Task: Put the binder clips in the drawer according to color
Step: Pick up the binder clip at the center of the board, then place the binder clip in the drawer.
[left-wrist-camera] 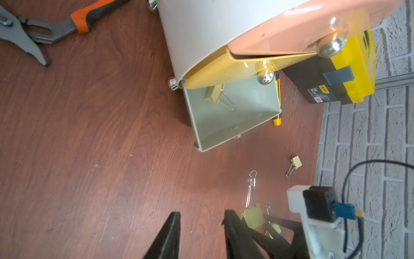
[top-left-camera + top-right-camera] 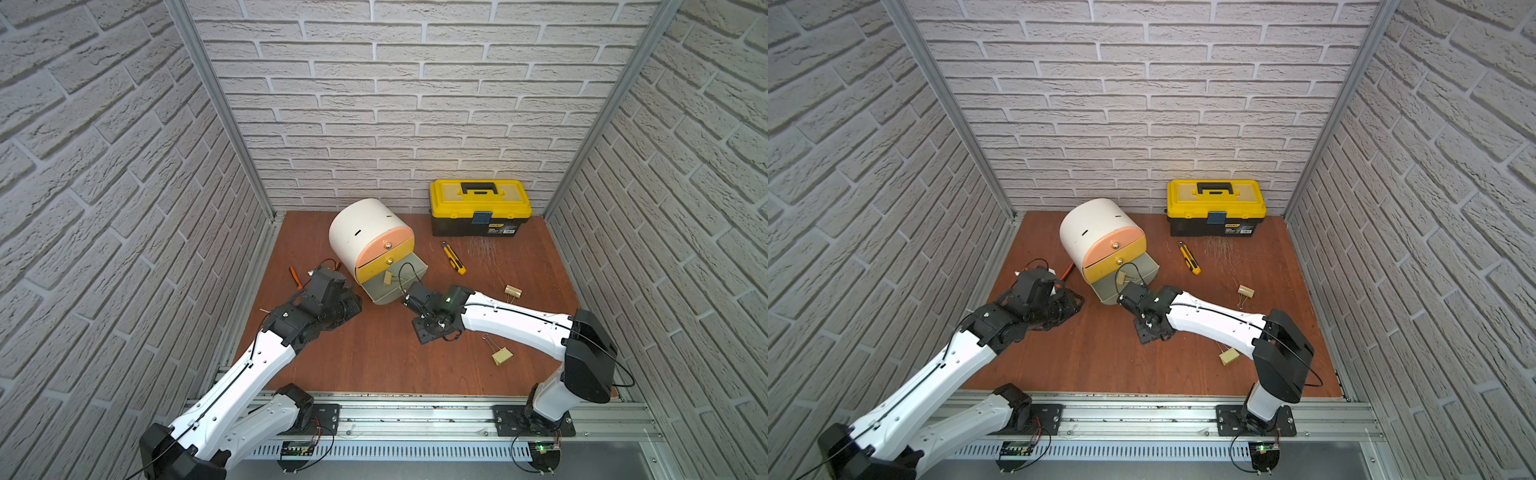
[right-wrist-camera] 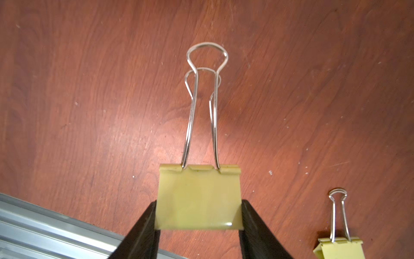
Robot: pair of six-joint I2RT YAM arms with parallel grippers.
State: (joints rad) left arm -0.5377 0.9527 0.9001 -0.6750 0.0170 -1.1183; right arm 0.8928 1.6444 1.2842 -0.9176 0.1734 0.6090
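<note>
1. The right pincer is clamped on a pale yellow binder clip. Its two fingers press the short ends of the clip's body, and the silver wire handles run straight out ahead of the fingertips.
2. The white cabinet stands at the back of the bench. Only its bottom grey drawer is pulled out, and it already holds one yellow clip. The peach and yellow drawers above look shut.
3. The key relation shows in the left wrist view: the held clip sits in front of the open drawer's front wall. Its long axis, body to handle loops, points roughly at that opening, so the drawer lies ahead of the right pincer, near but not touching.
4. The pictures show that the clip is clear of the bench.
5. The left pincer has its fingers apart with nothing between them, and it sits beside the cabinet's side. The right arm is the one lined up on the drawer mouth.
6. Two more yellow clips lie on the bench on the right arm's side.
7. The next move probably needs a lift over the front wall, then a short advance along the handles' direction.
</note>
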